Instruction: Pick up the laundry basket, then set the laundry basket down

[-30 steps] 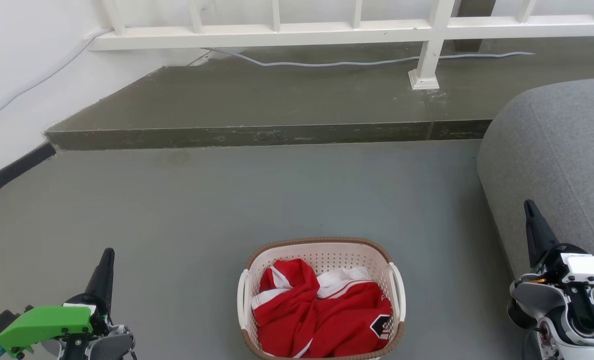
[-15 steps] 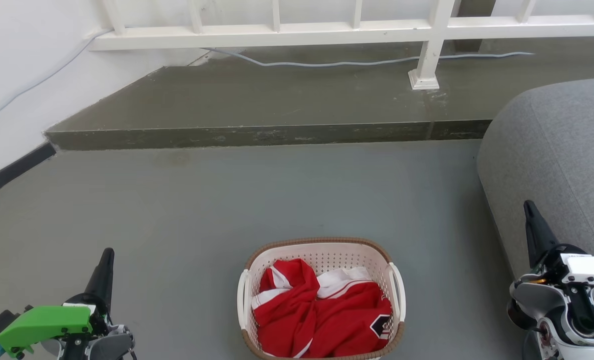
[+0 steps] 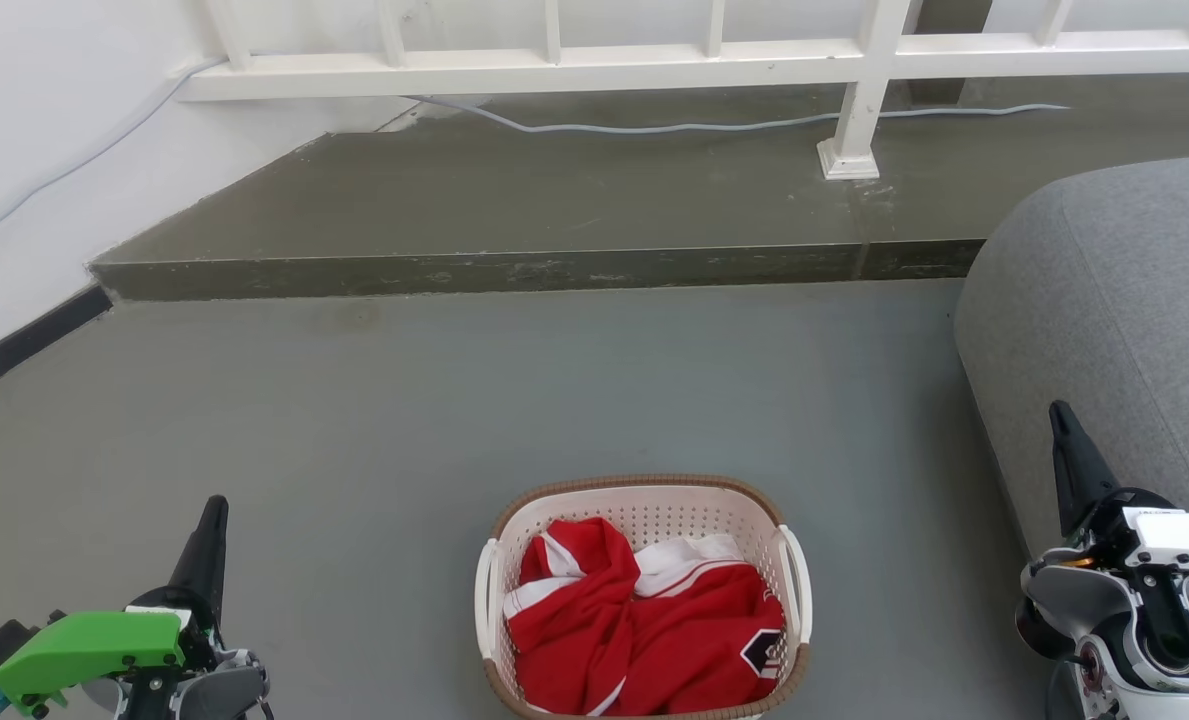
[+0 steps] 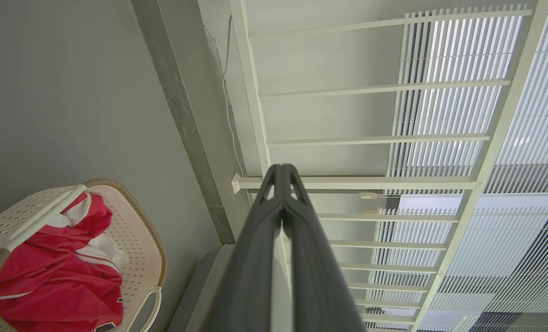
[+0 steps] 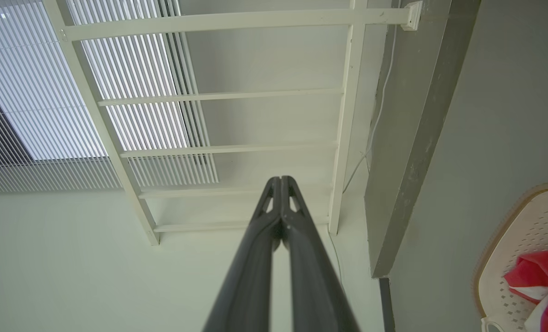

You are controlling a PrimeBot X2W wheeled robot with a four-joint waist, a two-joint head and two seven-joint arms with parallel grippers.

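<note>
Left gripper [image 3: 214, 510]: long dark fingers pressed together, empty, well left of the small cream-white perforated plastic laundry basket [image 3: 644, 484] with its brown woven-look rim, which sits on the grey floor [image 3: 454, 400] between my arms. Risk: lifting by one white side handle [image 3: 485, 600] alone likely tips it. Right gripper [image 3: 1057, 410]: likewise closed, empty, near the grey upholstered seat [image 3: 1104, 300]; a swing inward may brush it. The basket holds a crumpled red-and-white garment [image 3: 644, 635], which could spill.

The left gripper [image 3: 216, 508] is green-cased, the right gripper [image 3: 1058, 412] white (fingers [image 4: 255, 258] tapered, black).
</note>
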